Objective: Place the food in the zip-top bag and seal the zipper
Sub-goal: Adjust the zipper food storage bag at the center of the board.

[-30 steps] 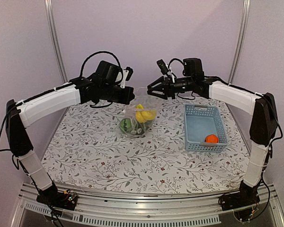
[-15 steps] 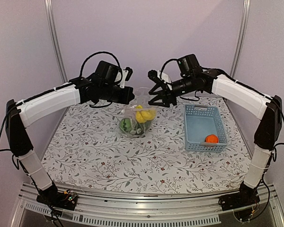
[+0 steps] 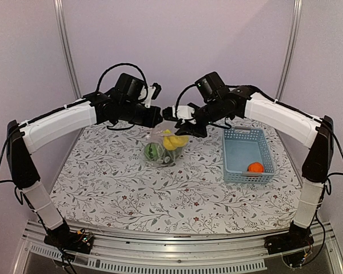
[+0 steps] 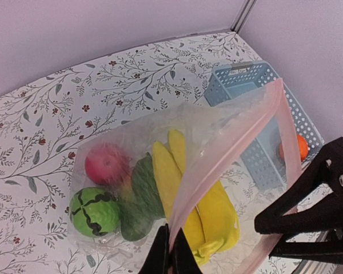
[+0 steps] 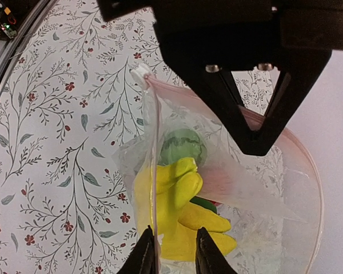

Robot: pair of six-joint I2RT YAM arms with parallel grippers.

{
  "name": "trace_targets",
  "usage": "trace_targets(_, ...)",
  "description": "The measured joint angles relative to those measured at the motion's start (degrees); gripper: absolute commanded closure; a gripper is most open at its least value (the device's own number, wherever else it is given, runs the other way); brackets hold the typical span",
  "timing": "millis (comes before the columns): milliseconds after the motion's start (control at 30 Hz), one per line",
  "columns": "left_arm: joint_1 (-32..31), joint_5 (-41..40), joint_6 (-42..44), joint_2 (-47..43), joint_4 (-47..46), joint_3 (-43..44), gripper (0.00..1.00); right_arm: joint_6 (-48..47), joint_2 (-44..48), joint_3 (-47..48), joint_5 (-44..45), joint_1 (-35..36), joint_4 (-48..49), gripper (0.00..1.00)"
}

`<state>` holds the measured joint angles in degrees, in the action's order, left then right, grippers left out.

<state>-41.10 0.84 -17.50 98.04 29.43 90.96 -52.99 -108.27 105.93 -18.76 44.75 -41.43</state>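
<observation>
The zip-top bag (image 3: 164, 147) hangs over the table, with my left gripper (image 4: 170, 252) shut on its pinkish zipper (image 4: 234, 142). Inside lie yellow bananas (image 4: 217, 211), a green round piece (image 4: 94, 211), a red apple (image 4: 106, 164) and a dark green piece (image 4: 144, 188). My right gripper (image 5: 172, 254) has come up to the bag's mouth from the right. Its jaws stand a little apart, and the zipper edge (image 5: 153, 171) runs down along the inside of the left finger. Bananas (image 5: 186, 220) show just beyond the jaws. An orange (image 3: 255, 167) lies in the basket.
The light-blue basket (image 3: 240, 134) stands at the right of the flowered table, close under my right forearm. A lilac wall with metal posts closes off the back. Both grippers (image 3: 163, 114) meet above the bag, nearly tip to tip.
My right arm has lowered and turned at the bag's mouth, and its jaws have narrowed. My left gripper has kept its hold on the zipper in place.
</observation>
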Motion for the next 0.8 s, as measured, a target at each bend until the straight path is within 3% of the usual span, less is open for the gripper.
trace_targets(367, 0.0, 0.1, 0.5, 0.0, 2.7, 0.0, 0.96, -2.6, -2.7, 5.2, 1.8, 0.9, -6.1, 0.72)
trace_targets(467, 0.0, 0.5, 0.6, 0.0, 3.0, 0.0, 0.99, -2.8, -3.6, 5.2, 1.8, 1.1, -7.9, 0.70)
trace_targets(533, 0.0, 0.7, 0.6, 0.0, 3.1, 0.0, 1.00, -3.2, -3.9, 5.2, 1.7, 1.2, -9.1, 0.78)
trace_targets(633, 0.0, 1.1, 0.8, 0.0, 3.2, 0.0, 1.00, -3.6, -4.0, 5.2, 1.7, 1.3, -10.0, 0.98)
trace_targets(800, 0.0, 2.0, 1.4, 0.4, 5.9, 3.1, 1.00, -2.4, -4.6, 8.8, 1.6, 1.4, -11.4, 1.00)
